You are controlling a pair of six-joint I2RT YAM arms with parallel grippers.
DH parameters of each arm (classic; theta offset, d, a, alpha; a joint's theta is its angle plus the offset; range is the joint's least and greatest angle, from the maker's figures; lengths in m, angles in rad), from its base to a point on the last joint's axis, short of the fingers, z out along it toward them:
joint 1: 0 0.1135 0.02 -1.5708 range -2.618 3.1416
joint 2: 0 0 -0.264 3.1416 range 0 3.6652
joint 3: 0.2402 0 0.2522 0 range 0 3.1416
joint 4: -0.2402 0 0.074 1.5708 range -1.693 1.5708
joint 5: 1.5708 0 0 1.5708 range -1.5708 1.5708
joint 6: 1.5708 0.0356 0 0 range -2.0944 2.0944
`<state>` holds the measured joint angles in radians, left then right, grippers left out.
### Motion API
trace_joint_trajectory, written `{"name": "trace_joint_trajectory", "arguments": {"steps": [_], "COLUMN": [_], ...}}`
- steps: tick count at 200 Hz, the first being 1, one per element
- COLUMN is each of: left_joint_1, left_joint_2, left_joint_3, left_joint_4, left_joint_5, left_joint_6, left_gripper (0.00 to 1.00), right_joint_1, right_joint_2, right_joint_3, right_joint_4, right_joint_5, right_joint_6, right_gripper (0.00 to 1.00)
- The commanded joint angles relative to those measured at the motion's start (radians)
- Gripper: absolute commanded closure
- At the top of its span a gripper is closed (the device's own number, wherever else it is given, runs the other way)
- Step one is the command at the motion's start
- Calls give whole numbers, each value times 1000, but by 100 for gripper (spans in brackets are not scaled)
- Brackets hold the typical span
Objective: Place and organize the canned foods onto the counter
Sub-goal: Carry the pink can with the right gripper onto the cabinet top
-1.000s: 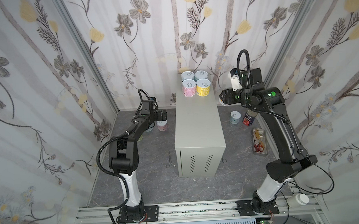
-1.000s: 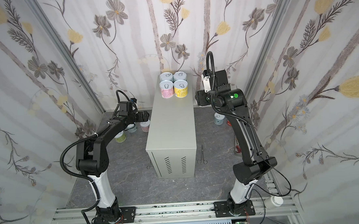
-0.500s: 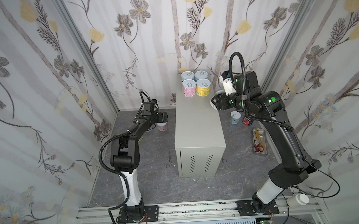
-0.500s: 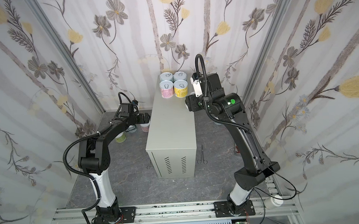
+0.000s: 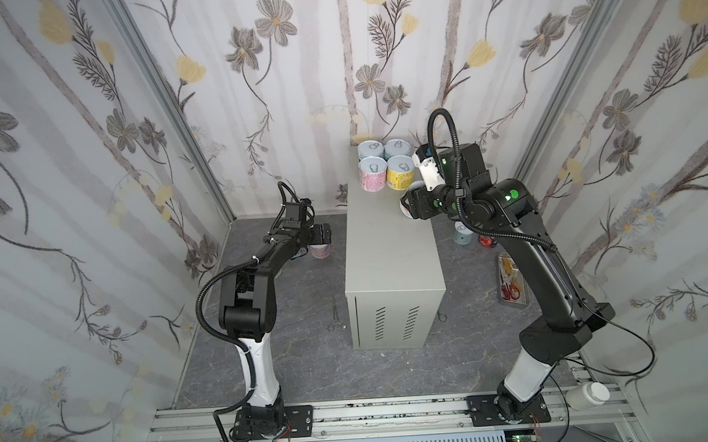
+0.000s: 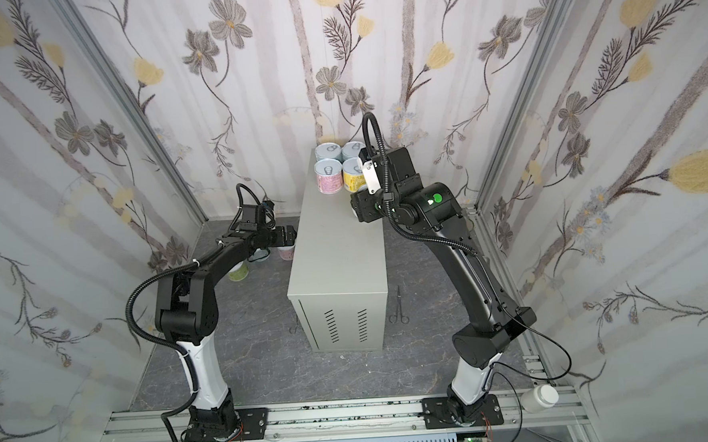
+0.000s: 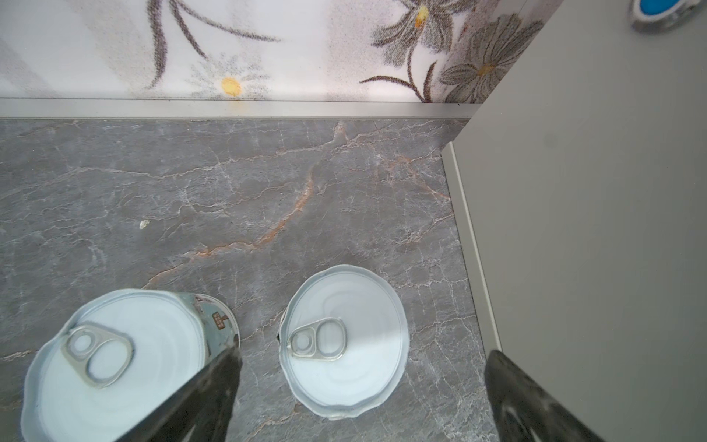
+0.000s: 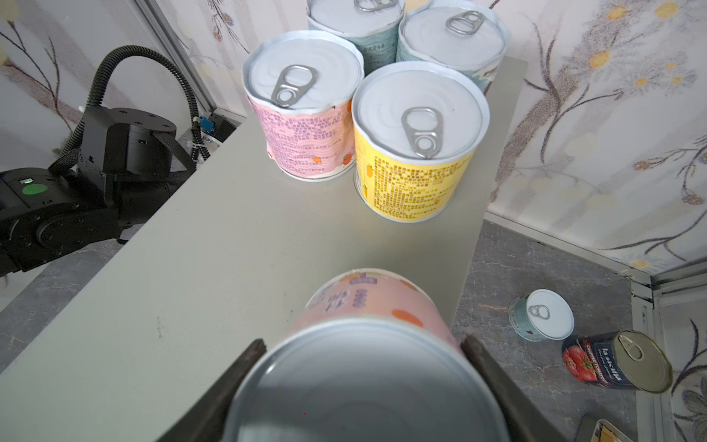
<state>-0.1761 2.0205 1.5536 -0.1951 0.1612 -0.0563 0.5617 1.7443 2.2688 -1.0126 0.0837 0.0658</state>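
- The right gripper [image 8: 363, 386] is clamped on a pink-labelled can [image 8: 367, 302], with one finger on each side. The can is tipped so its plain metal end faces the wrist camera, and its other end is hidden.
- That can hangs over the counter [image 5: 392, 261] near the right edge, on the near side of the standing group. I cannot tell whether it touches the top. In both top views the wrist covers nearly all of it.
- Four cans stand upright in a tight square at the counter's far end. A pink can [image 8: 306, 137] sits beside a yellow can [image 8: 417, 180], with two pale-blue cans [image 8: 451, 42] behind. The rearmost is cut off by the frame edge.
- The left gripper [image 7: 361, 386] is spread wide, low down beside the counter's left side. Only its fingertips show in the wrist view.
- Between those fingers, touching neither, stands a floor can [image 7: 344, 336]. Its label is hidden from above in the wrist view; in a top view it reads pink [image 5: 320, 252].
- A second can [image 7: 114, 363] stands just beside it, partly behind one finger and cut off by the frame.
- In a top view a yellow-green can [image 6: 238, 273] peeps out under the left arm, mostly covered.
- Right of the counter a short blue can [image 8: 543, 313] stands on the floor, and the tomato can [image 8: 616, 363] stands upright near it. In both top views the right arm hides most of the tomato can.
- A tray [image 5: 511, 280] lies by the right wall; its contents are hard to make out.
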Motion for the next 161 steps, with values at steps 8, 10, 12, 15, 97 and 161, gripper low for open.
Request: {"name": "trace_joint_trajectory", "arguments": {"steps": [8, 10, 12, 15, 97, 161], "left_joint_1": [-2, -2, -2, -2, -5, -8], "left_joint_2": [3, 2, 2, 1, -4, -18], "left_joint_3": [-1, -1, -1, -3, 11, -19], "left_joint_4": [-5, -6, -6, -6, -26, -18], "left_joint_5": [-18, -18, -18, -19, -27, -25], "left_joint_6": [4, 4, 4, 4, 16, 25], "left_gripper": [0, 0, 0, 0, 0, 0], "right_joint_1": [3, 3, 3, 3, 3, 3], "right_joint_2": [10, 11, 11, 11, 37, 41], "right_joint_3": [17, 17, 17, 17, 17, 14], "right_joint_4": [37, 38, 39, 40, 77, 107], "right_joint_5": [-20, -22, -23, -25, -45, -57], "right_joint_6": [-24, -24, -24, -25, -30, -38], "right_gripper": [37, 36, 36, 35, 23, 13]}}
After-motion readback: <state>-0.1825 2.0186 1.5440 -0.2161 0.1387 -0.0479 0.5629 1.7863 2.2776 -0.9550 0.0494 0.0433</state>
